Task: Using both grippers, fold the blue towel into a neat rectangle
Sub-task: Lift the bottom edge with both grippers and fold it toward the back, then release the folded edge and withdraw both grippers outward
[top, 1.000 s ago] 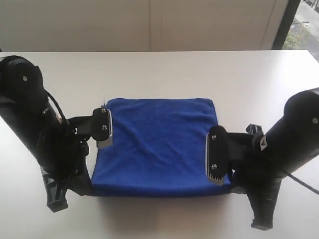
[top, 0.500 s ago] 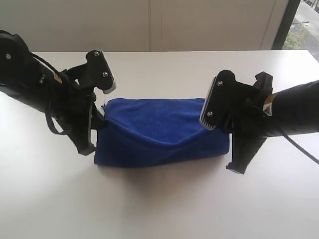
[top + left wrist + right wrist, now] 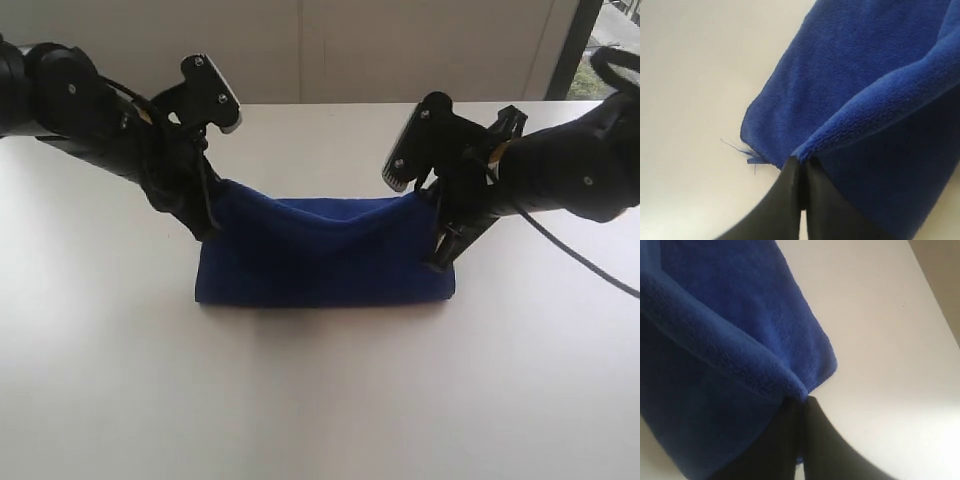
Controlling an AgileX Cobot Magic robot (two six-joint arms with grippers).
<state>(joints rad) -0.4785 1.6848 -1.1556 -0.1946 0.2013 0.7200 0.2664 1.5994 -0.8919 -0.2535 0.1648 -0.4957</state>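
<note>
Hanging between the two grippers, the blue towel [image 3: 322,262] lies with its long axis running left to right across the exterior view, roughly parallel to the far edge of the white table [image 3: 320,400]. Its two upper corners are raised. Its lower, folded part rests on the tabletop near the middle of the table. The top edge sags in a shallow V between the raised corners, and the bottom edge forms a nearly straight line on the surface.

The cloth is a deep, even blue with a soft, napped pile, and it is doubled over so that a rounded fold shows in both wrist views. A few loose threads [image 3: 747,152] stick out from one corner lying on the table.

The left gripper [image 3: 210,200] is closed on the towel's upper left corner. In the left wrist view its black fingers [image 3: 790,200] are pressed together at the cloth's edge. The right gripper [image 3: 437,200] is likewise clamped on the upper right corner, with its fingers [image 3: 785,440] meeting just beneath the fold.

White tabletop surrounds the towel on every side. The broadest stretch is on the near side, and a narrower band lies behind it, toward the wall [image 3: 300,50]. Both arms reach in from the outer sides, above the table surface.
</note>
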